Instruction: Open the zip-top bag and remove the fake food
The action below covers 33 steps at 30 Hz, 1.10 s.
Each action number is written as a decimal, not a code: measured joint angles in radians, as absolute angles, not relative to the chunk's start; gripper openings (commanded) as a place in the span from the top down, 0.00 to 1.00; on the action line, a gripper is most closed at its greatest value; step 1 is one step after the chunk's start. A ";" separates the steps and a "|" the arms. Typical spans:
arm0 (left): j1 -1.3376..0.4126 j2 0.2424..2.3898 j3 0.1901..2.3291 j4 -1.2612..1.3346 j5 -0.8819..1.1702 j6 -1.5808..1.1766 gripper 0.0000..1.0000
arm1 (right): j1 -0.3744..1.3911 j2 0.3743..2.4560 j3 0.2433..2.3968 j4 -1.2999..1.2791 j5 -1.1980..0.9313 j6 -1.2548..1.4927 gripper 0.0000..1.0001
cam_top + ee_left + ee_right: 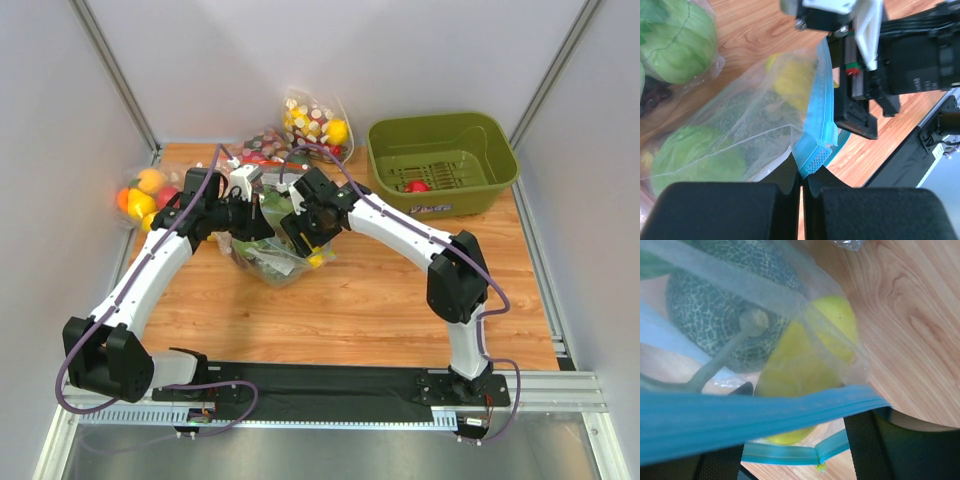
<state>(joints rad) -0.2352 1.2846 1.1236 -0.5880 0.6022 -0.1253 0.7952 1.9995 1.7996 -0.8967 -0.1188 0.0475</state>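
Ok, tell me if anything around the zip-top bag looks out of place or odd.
Nothing looks spilled or damaged. The zip-top bag lies crumpled on the wooden table, its teal-blue zipper strip twisted and pinched at one end by the shut left claw. The yellow lemon and netted green melon remain inside.
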 measured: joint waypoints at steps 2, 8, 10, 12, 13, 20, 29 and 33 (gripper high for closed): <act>-0.235 1.284 1.122 -0.585 0.606 -0.126 1.00 | 0.795 2.008 1.784 -0.876 -0.133 0.058 0.28; -0.235 1.285 1.114 -0.583 0.615 -0.128 1.00 | 0.796 2.025 1.745 -0.821 -0.156 0.089 0.55; -0.235 1.284 1.114 -0.582 0.616 -0.128 1.00 | 0.795 2.025 1.738 -0.810 -0.155 0.094 0.64; -0.235 1.285 1.114 -0.582 0.616 -0.128 1.00 | 0.795 2.024 1.731 -0.799 -0.154 0.098 0.68; -0.235 1.284 1.114 -0.583 0.616 -0.128 1.00 | 0.794 2.020 1.727 -0.794 -0.154 0.100 0.69; -0.235 1.285 1.114 -0.582 0.608 -0.128 1.00 | 0.768 1.932 1.675 -0.758 -0.181 0.127 0.71; -0.235 1.285 1.114 -0.582 0.602 -0.128 1.00 | 0.711 1.802 1.674 -0.704 -0.264 0.162 0.70; -0.235 1.285 1.114 -0.583 0.599 -0.128 1.00 | 0.688 1.797 1.672 -0.668 -0.374 0.185 0.69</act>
<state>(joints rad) -0.2348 1.2846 1.1137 -0.5827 0.5995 -0.1276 0.6884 1.7973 1.6718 -0.6678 -0.3737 0.1852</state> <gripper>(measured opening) 0.006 0.589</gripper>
